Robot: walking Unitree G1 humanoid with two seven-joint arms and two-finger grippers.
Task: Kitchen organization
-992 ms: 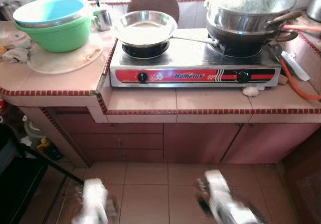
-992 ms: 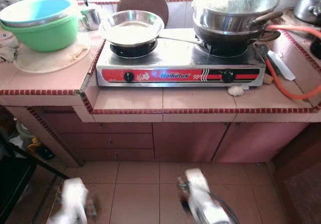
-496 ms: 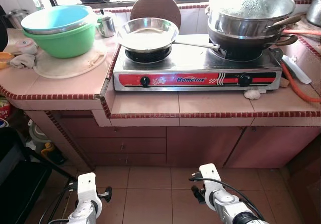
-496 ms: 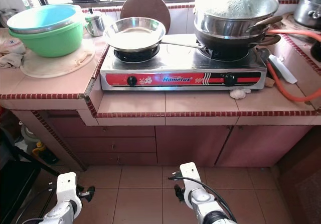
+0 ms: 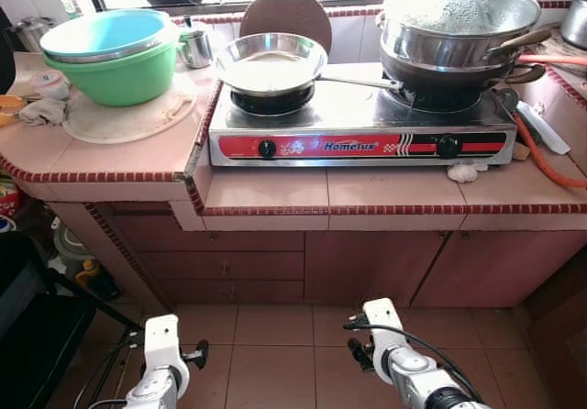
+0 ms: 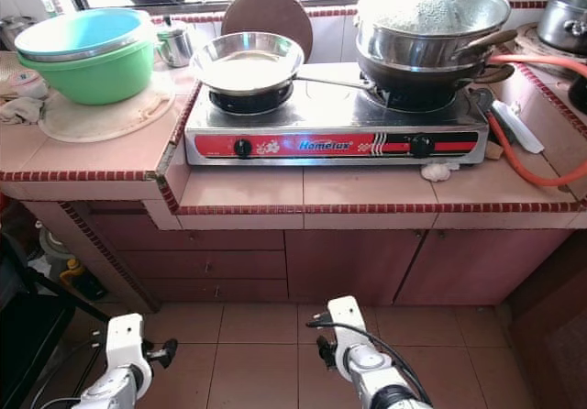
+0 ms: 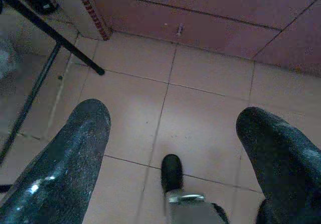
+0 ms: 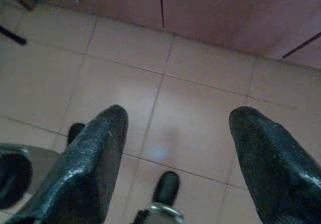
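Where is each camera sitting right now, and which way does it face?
Left eye: head, looking down at the stove on the tiled counter; both arms low.
Right eye: same scene, same stove, shifted slightly.
Left wrist: on the hanging left arm, facing the floor; left pincer open.
Right wrist: facing the same floor by the cabinets; right pincer open.
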